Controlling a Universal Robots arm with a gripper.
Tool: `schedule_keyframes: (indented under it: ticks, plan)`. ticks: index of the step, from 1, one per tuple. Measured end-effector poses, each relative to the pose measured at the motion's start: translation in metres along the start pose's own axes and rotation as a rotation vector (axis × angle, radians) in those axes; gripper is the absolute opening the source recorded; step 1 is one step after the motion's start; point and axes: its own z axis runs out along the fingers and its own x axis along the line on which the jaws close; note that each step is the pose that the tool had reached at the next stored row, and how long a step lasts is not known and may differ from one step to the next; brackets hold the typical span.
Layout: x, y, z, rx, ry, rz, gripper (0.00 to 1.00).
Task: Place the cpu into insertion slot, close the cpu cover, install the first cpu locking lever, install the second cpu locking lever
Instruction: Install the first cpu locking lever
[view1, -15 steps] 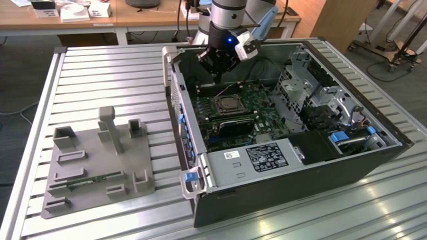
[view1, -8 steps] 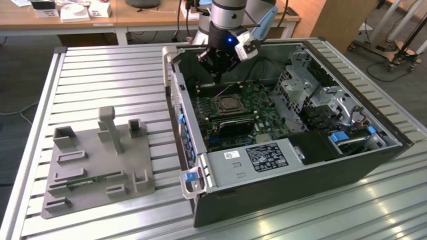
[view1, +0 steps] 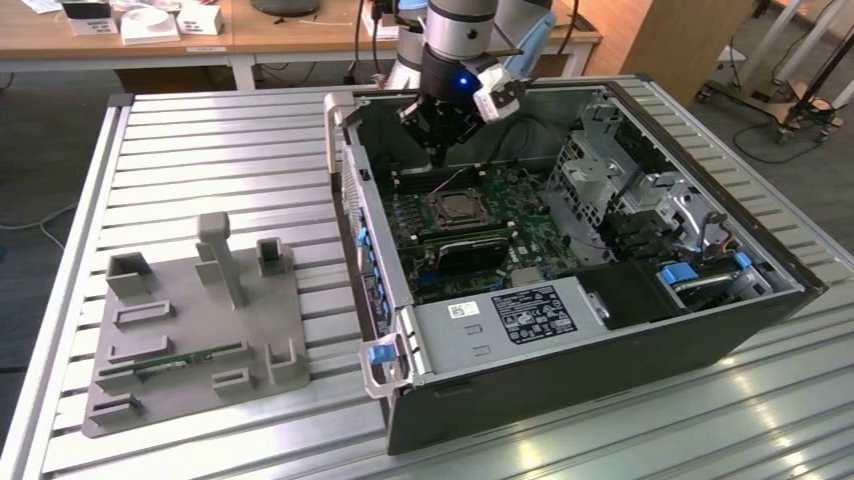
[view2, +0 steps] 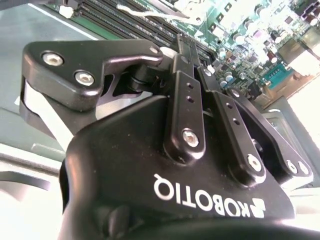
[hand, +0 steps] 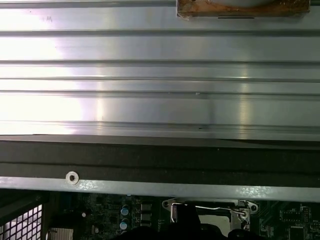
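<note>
Gripper (view1: 438, 160) hangs tip-down inside the open PC case (view1: 694, 330), over the motherboard (view1: 514, 215), w/ its tip just above and beside the insertion slot (view1: 461, 208), on the side toward the case's far wall. Fingers (view2: 183, 95) look pressed together in the second wrist view, and nothing shows between them. Tip isn't touching the board as far as the exterior view shows.

The cpu (view1: 462, 207) sits in the slot, dull silver top facing up. The cpu cover (view1: 442, 199) seems to lie flat around it as a thin silver frame; can't tell lever positions.

In the first wrist view the slot's silver rim (hand: 172, 209) shows w/ the dark gripper body partly in front.

The case lies on a slatted metal table (view1: 240, 140). Toward the exterior view's left sits a grey fixture tray (view1: 200, 300) holding a green memory stick (view1: 167, 362), well apart from the case.
</note>
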Motion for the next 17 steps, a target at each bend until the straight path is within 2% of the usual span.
schedule_keyframes:
  ticks: [4,17]
  plan:
    - [-0.0029,-0.0002,0.0029,0.0002,0.0001,0.0,0.1]
    - [-0.0217,-0.0008,0.0262,0.0035,0.0003,-0.005,0.1]
